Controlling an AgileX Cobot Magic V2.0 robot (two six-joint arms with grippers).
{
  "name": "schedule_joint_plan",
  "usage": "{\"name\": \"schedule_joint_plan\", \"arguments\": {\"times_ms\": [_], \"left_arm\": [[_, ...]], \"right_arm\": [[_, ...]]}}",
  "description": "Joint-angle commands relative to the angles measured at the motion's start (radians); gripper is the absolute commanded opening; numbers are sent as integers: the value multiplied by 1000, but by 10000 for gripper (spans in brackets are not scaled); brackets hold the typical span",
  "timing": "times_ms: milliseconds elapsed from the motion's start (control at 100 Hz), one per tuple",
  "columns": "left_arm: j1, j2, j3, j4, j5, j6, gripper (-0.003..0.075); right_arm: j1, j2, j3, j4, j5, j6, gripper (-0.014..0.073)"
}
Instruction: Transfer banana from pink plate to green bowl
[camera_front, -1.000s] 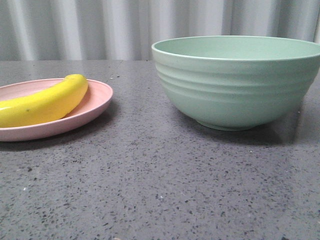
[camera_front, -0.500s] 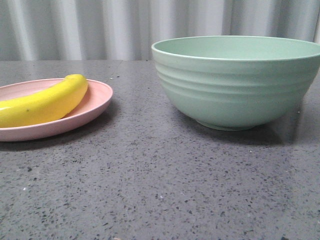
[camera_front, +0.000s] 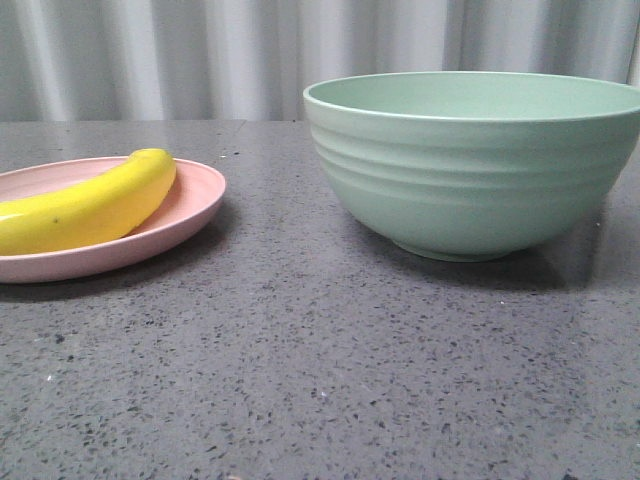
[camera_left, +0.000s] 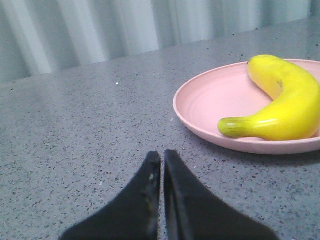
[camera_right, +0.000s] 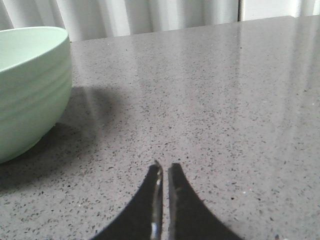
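Presently, the scene reads as follows.

Banana (camera_front: 88, 205): lies on its side on the pink plate (camera_front: 190, 205), diagonally from the plate's near left part to its far right rim; the left edge of the front view cuts off one end. In the left wrist view the banana (camera_left: 282, 102) shows a greenish stem tip pointing across the plate's near rim (camera_left: 240, 145).

Pink plate: rests flat on the counter (camera_front: 320, 360), at the left of the front view, partly out of frame.

Green bowl (camera_front: 470, 165): stands upright on its small foot at the right of the front view, well apart from the plate; its right edge leaves the frame. Nothing shows in the visible part of its interior.

Open room: a bare strip of speckled grey counter separates plate and bowl, and a wider bare stretch lies in front of both.

Left gripper (camera_left: 161, 162): jaws together, only a hairline seam between the black tips; they sit low over the counter, near the plate's rim but not touching it.

Right gripper (camera_right: 164, 172): jaws nearly together with a thin slit between them, holding nothing, low over bare counter with the bowl (camera_right: 30, 85) off to one side.

Backdrop: a pale pleated curtain (camera_front: 200, 55) runs along the counter's far edge.

Obstructions: the bowl's tall wall rises well above the plate's rim.
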Motion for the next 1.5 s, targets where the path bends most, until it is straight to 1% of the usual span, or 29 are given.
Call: {"name": "schedule_joint_plan", "arguments": {"times_ms": [0, 1000, 1190, 1250, 1300, 1490], "left_arm": [[2, -28, 9, -10, -89, 1, -20], [2, -28, 9, -30, -105, 1, -20], [2, -28, 9, -81, -196, 1, -20], [2, -28, 4, -118, -221, 1, -20], [2, -28, -7, -144, -223, 1, -20], [2, -9, -99, -144, -194, 1, -20]], "right_arm": [[-6, -24, 20, -2, -85, -3, -64], [-6, -24, 20, -2, -88, -3, -64], [-6, -24, 20, -1, -159, -3, -64], [-6, -24, 13, -1, -164, -3, -64], [-6, -23, -4, 1, -146, -3, -64], [-4, -15, -91, 1, -42, -3, -64]]}}
